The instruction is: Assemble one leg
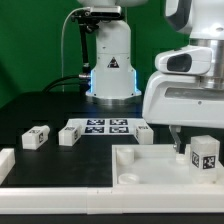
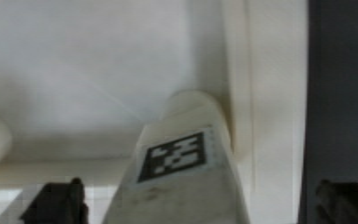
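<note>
In the wrist view a stubby white leg (image 2: 185, 160) with a black-and-white tag stands on the large white recessed panel (image 2: 87, 90), close to its raised rim. My gripper (image 2: 202, 205) is open, with one dark finger (image 2: 59, 203) on each side of the leg and a gap showing between each finger and the leg. In the exterior view the same leg (image 1: 205, 155) stands in the panel (image 1: 150, 165) at the right, under my gripper (image 1: 192, 148). Three more legs lie on the table: two on the left (image 1: 37, 138) (image 1: 68, 133) and one in the middle (image 1: 143, 131).
The marker board (image 1: 105, 126) lies flat in front of the arm's base (image 1: 110, 75). A white rail (image 1: 8, 163) lies at the exterior view's left and another long white piece (image 1: 60, 203) runs along the front edge.
</note>
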You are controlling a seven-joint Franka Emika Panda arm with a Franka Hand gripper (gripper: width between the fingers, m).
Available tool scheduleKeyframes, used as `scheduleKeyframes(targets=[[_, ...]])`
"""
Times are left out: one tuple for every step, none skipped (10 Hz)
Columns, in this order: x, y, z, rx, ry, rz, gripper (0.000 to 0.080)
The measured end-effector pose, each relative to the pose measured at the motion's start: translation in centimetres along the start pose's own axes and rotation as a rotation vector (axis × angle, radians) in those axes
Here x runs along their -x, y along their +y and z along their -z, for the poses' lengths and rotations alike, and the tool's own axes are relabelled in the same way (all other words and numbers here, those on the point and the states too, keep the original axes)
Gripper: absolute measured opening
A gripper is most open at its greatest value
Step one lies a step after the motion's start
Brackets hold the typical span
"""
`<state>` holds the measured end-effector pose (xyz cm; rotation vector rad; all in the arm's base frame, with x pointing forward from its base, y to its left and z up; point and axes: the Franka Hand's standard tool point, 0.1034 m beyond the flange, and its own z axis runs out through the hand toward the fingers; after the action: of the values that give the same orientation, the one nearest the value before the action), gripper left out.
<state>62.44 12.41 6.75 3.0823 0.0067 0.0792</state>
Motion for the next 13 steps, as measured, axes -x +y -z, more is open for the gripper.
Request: scheduleKeyframes(targets=[[0.0, 0.4, -0.1, 0.003, -0.012, 0.132, 0.0649], [0.0, 0.8, -0.1, 0.01, -0.015, 0.203, 0.0649], [0.0, 0.9, -0.1, 0.014, -0.015, 0.237, 0.0649], [0.0, 0.9, -0.1, 0.014, -0.015, 0.22, 0.0637], [0.0, 1.0, -0.1, 0.015, -0.016, 0.22, 0.0637], [0.0, 1.0, -0.1, 0.015, -0.016, 0.211, 0.0466], [0.0, 1.0, -0.2, 0.015, -0.016, 0.159, 0.029], [0.0, 1.1, -0.2, 0.016, -0.016, 0.159, 0.0291], [0.0, 1.1, -0.2, 0.016, -0.016, 0.154, 0.0291], [0.1, 0.9, -0.3, 0.012, -0.016, -0.002, 0.0291], [0.0, 0.6, -0.3, 0.016, -0.004, -0.198, 0.0291], [0.0, 0.2, -0.3, 0.017, -0.002, -0.334, 0.0291], [0.1, -0.1, -0.3, 0.018, -0.001, -0.46, 0.0291]])
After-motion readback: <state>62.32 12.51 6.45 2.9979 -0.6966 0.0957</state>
